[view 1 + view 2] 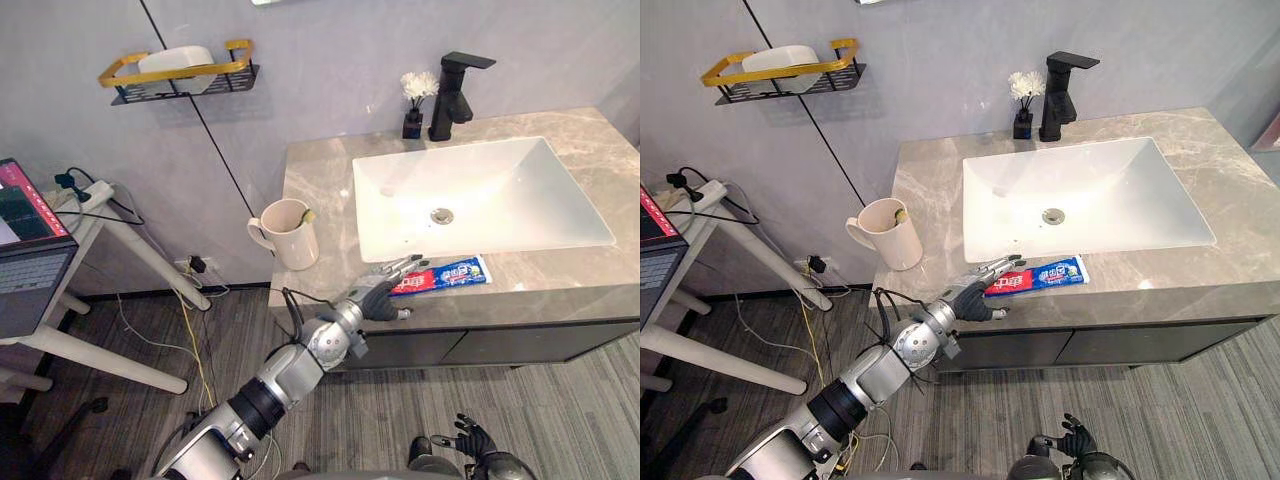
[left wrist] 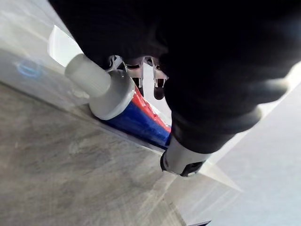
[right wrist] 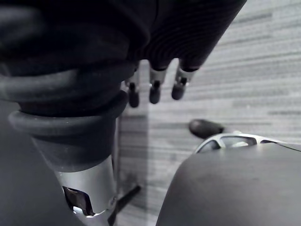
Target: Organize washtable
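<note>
Left eye view: toothpaste tube [image 1: 447,274] lies lengthwise along the counter's [image 1: 320,180] front edge, cap toward the left hand [image 1: 378,298], whose straight fingers rest over it (thumb apart). Mug [image 1: 290,238] holds something small and yellowish. Right hand [image 3: 154,92] hangs relaxed.

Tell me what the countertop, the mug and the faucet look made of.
Countertop: grey stone, likely marble or an imitation, polished; pale veins and a soft sheen. Mug: probably ceramic, cream, smooth glaze; thick wall and handle. Faucet: apparently metal with a matte black coating; sharp edges, hardly any glare.
</note>
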Motion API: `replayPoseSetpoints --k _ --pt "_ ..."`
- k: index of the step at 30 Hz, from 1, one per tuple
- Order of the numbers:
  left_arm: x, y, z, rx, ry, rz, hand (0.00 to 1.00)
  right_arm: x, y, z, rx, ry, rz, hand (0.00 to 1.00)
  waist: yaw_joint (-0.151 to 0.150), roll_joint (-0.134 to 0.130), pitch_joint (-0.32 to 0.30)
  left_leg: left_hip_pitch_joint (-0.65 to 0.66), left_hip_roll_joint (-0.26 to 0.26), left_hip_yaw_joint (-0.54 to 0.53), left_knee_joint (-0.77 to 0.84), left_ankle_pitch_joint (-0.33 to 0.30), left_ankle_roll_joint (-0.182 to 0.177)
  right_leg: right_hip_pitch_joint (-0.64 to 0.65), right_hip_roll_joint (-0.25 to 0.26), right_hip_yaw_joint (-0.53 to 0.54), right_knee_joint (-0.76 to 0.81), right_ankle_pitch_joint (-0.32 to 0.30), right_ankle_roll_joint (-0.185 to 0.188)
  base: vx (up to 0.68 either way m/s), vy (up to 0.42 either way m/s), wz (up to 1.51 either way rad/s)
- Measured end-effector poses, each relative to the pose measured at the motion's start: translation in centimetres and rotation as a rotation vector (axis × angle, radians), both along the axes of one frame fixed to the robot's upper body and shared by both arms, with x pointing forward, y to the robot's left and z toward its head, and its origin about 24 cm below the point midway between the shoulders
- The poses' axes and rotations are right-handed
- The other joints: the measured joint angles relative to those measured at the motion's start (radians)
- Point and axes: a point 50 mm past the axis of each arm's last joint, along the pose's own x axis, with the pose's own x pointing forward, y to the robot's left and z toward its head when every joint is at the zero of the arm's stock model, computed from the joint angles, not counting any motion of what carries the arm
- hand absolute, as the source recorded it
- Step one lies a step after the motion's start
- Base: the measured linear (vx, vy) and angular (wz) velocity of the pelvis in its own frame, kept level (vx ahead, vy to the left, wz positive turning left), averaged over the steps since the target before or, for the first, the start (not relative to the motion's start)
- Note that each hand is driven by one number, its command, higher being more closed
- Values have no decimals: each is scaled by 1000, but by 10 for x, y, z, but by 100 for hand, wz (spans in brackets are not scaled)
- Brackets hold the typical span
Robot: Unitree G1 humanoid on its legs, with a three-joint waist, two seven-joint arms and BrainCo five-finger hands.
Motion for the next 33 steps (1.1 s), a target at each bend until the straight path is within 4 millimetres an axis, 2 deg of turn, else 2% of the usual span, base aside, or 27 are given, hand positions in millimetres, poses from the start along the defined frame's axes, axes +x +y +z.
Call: replayPoseSetpoints --k 5,6,18,22,27,33 --pt "0 0 0 1 -1 0 0 -1 -1 0 2 0 -15 0 0 0 0 0 0 0 8 -5 1 0 0 1 0 0 0 0 0 0" --pt "0 0 0 1 -2 1 100 -1 -1 0 3 0 -17 0 0 0 0 0 0 1 8 -5 1 0 0 2 0 0 -1 0 0 0" --pt "8 3 1 34 -104 80 100 -2 -1 0 12 -8 -38 0 -3 0 0 1 0 13 9 -12 0 -1 1 16 0 -5 -6 0 0 -2" --pt "15 5 -1 119 -214 89 100 -2 0 1 1 -20 -38 0 -3 -4 4 8 2 25 9 -16 0 -2 2 27 0 -4 -6 1 18 -8" --pt "16 6 -3 186 -346 112 100 0 -2 5 -14 -72 -43 0 -6 3 10 14 3 37 13 -25 -3 -2 2 37 0 -5 -4 -1 23 -7" --pt "18 10 -2 199 -387 143 100 1 -3 7 -39 -101 -48 0 -18 11 17 8 13 37 32 -38 -11 -2 11 41 0 -6 -2 1 9 -2"
